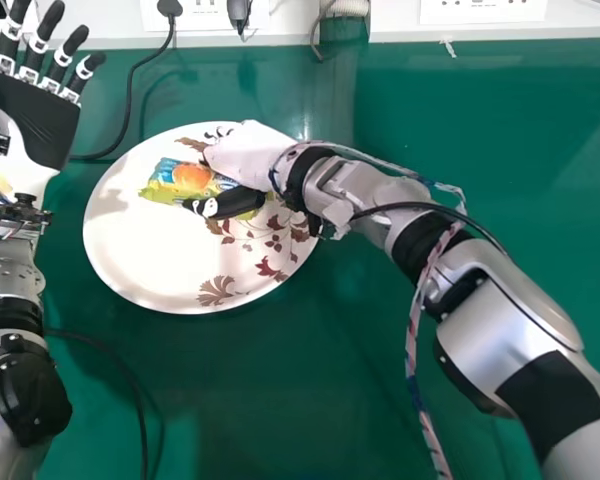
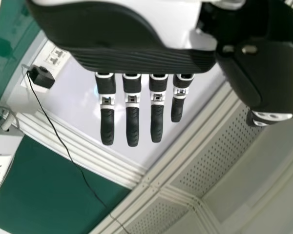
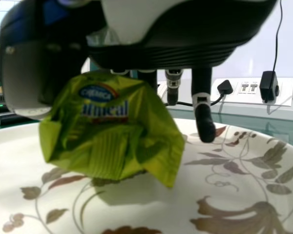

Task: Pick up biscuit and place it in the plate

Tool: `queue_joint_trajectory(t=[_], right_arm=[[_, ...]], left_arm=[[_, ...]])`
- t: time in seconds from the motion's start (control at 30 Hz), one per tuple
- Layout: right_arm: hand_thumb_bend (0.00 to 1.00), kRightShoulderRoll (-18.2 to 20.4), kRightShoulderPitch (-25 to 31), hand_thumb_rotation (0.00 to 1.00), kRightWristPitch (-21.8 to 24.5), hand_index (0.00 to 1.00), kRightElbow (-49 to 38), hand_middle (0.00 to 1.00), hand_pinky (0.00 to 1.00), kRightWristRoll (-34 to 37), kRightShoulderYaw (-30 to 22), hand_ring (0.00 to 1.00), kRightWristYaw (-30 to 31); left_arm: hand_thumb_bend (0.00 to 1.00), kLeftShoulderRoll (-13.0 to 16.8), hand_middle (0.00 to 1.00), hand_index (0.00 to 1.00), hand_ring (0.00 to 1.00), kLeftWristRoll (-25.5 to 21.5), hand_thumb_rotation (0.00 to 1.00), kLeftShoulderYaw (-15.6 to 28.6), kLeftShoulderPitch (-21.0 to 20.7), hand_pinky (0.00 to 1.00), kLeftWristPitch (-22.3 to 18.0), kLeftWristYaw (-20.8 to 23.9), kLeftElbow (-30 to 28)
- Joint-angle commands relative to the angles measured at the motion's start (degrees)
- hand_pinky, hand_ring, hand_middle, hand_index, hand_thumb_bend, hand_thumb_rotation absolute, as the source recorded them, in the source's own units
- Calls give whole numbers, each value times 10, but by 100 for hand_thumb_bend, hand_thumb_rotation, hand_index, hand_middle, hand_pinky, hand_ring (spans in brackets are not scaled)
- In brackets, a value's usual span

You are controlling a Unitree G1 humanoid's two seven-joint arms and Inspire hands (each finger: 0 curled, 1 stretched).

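The right robot hand point(image 3: 156, 56) pinches the one biscuit packet point(image 3: 105, 139) just beneath its palm, above the one plate point(image 1: 130, 250). Being crinkly, the packet could snag on the thumb at release and get dragged askew; of two hands, the left hand point(image 1: 30, 120), fingers spread straight, idles to the right one's left.

The table point(image 1: 380, 420) is deep green. The plate point(image 1: 130, 260) is creamy white, patterned with red-brown and grey-brown leaves, thin curling stems and small dark red berries. The packet point(image 3: 112, 146) is yellow-green, with a dark blue oval edged in orange-red and white and blue lettering; the head view adds light blue and a round orange patch. The right hand point(image 1: 248, 155) and left hand point(image 1: 40, 120) are white and black. Both arms are silver-grey with black bands. The braided cord point(image 1: 412, 350) is whitish, flecked red and blue.
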Motion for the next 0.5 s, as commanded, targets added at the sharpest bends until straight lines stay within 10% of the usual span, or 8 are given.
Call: queue_joint_trajectory(t=[0.0, 0.13, 0.2, 0.47], right_arm=[[52, 11, -10, 0, -9, 49, 13, 49, 26, 6, 6, 39, 2], [52, 15, -12, 6, -11, 50, 26, 73, 39, 5, 16, 58, 9], [77, 15, -12, 9, -12, 67, 29, 79, 45, 8, 17, 65, 5], [95, 2, -20, 20, -36, 79, 39, 91, 64, 26, 10, 82, 4]], left_arm=[[99, 0, 81, 93, 76, 4, 76, -4, 11, 65, -12, -4, -8], [100, -6, 85, 96, 81, 6, 82, -11, 16, 70, -9, 3, -22], [100, -9, 88, 98, 83, 5, 85, -15, 20, 71, -4, 5, -33], [100, -18, 96, 100, 90, 5, 93, -24, 29, 81, -8, 25, -61]])
